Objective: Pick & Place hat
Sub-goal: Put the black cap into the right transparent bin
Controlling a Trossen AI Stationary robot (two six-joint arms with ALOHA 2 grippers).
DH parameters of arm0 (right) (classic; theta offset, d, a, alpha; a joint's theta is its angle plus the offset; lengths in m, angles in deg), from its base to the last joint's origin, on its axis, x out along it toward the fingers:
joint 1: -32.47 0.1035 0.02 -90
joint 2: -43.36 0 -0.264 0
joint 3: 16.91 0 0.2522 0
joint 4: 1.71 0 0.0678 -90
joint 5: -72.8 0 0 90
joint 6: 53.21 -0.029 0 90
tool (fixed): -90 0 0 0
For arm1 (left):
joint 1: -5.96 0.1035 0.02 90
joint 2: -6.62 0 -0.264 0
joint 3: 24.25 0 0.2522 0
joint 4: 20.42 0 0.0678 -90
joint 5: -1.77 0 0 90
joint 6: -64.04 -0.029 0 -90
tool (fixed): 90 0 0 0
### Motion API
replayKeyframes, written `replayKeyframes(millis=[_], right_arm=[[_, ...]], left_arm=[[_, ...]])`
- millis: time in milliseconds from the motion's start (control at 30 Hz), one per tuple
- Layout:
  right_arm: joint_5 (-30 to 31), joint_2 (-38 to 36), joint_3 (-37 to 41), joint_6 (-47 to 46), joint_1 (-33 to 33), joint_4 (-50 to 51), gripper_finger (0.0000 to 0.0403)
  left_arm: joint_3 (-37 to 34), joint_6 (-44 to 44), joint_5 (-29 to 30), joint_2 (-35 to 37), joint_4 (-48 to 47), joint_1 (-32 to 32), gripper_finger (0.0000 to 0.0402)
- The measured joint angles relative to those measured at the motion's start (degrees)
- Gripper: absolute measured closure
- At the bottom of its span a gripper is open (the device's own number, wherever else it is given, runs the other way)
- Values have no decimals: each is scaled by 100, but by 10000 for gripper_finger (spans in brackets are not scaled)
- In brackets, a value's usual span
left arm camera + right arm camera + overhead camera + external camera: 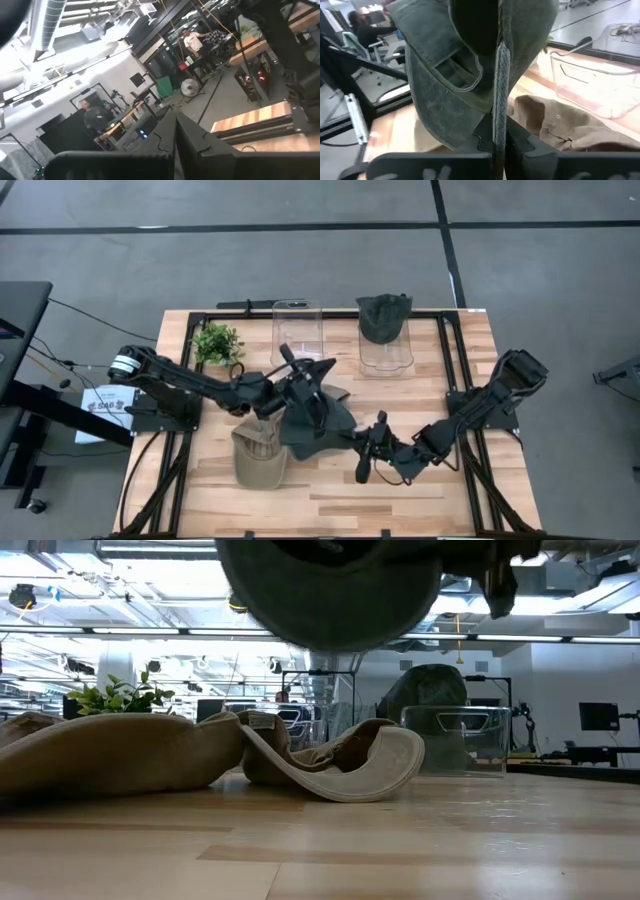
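The dark grey hat [318,425] is judged to be light, soft and limp; the fabric folds and hangs under its own weight, and only the brim is expected to hold any shape. A firm hold is best taken on a stitched edge or a fold of the crown, where the cloth is doubled and least likely to slip. The hat is held clear of the bench [420,490], near the centre, between the two arms. In the right wrist view, the right end effector [497,127] is closed to a thin line on a seam of the hat, with the cloth draped directly ahead of the fingers. The left end effector [305,385] is positioned at the far side of the same hat, well above it; its fingers appear pressed together in the left wrist view, with no cloth gripped. A tan hat [260,455] lies flat on the bench just beside and below the lifted one. A third dark hat [384,317] rests on a clear container [385,355] at the far edge, next to an empty clear container [298,330].
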Motion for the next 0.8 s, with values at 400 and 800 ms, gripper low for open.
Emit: replayKeyframes(millis=[400,800], right_arm=[[22,295,0,341,-9,-682,400],[160,260,0,356,11,-661,400]], left_arm=[[0,-60,11,132,720,131,395],[-4,-81,-254,289,681,-472,395]])
